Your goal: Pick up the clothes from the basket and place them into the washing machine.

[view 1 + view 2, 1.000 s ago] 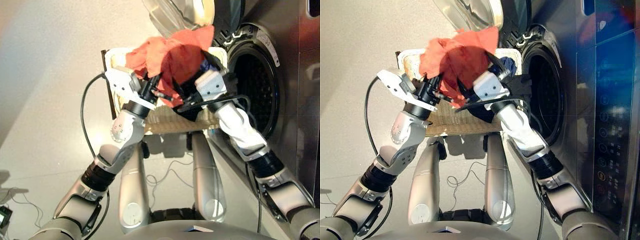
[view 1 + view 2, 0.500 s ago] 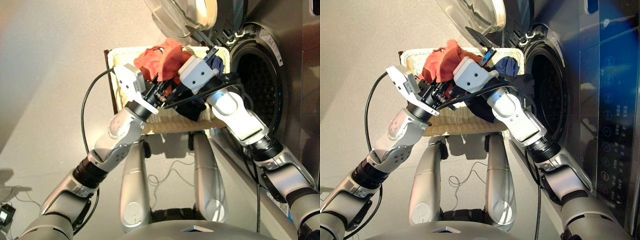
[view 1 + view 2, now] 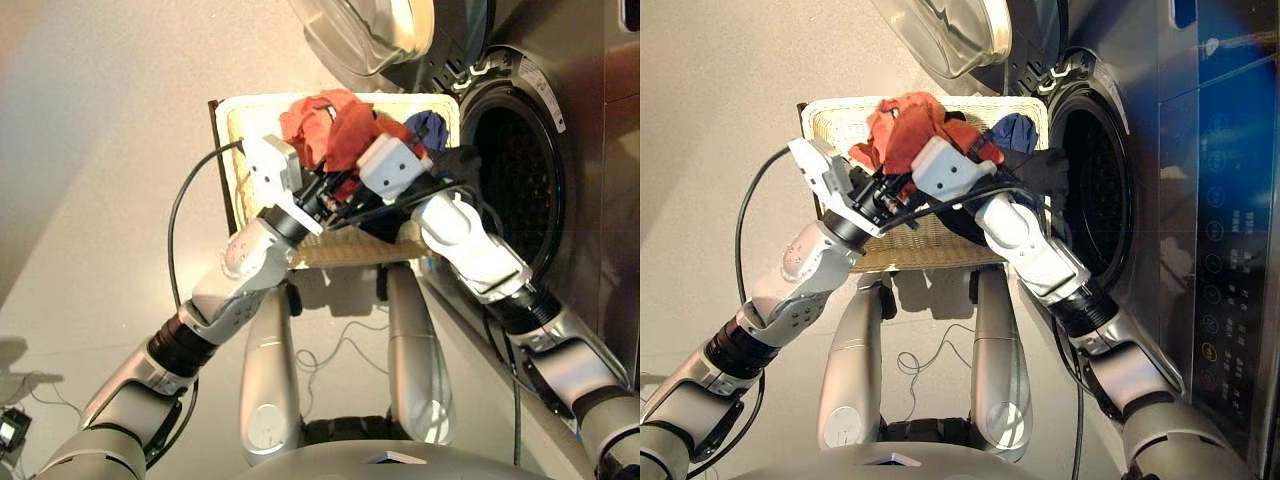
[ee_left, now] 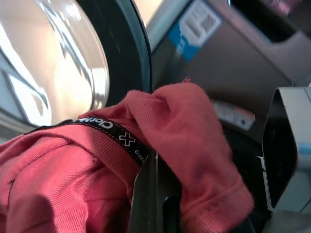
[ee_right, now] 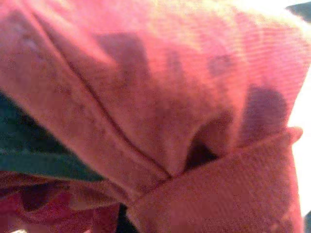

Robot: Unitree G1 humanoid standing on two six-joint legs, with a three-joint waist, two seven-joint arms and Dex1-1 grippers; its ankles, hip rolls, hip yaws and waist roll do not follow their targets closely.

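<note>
**Q:** What is nearest the camera?

**A:** Two robot arms reach forward and meet over a basket. The left gripper and the right gripper sit close together, both buried in a coral-orange garment.

**Q:** Are the grippers holding it?

**A:** From its wrist view, one dark finger of the left gripper presses into the coral cloth, near a black printed band, so it seems closed on the garment. The right gripper's fingers are hidden by red fabric that fills its wrist view; I cannot tell how its jaws stand.

**Q:** Where are the clothes?

**A:** All in or over the cream wicker basket on the floor. The coral garment is bunched at the far side. A black garment spills over the basket's edge on the side toward the machine, and a navy garment lies just beside the coral one.

**Q:** And beyond the basket?

**A:** The washing machine stands to the right, its round glass door swung open above the basket. What shows of the dark, perforated drum holds no clothing.

**Q:** How far along is the task?

**A:** Early, by my judgement. No garment has reached the drum. The coral piece looks gripped but must be lifted and carried right; the black and navy pieces remain.
</note>
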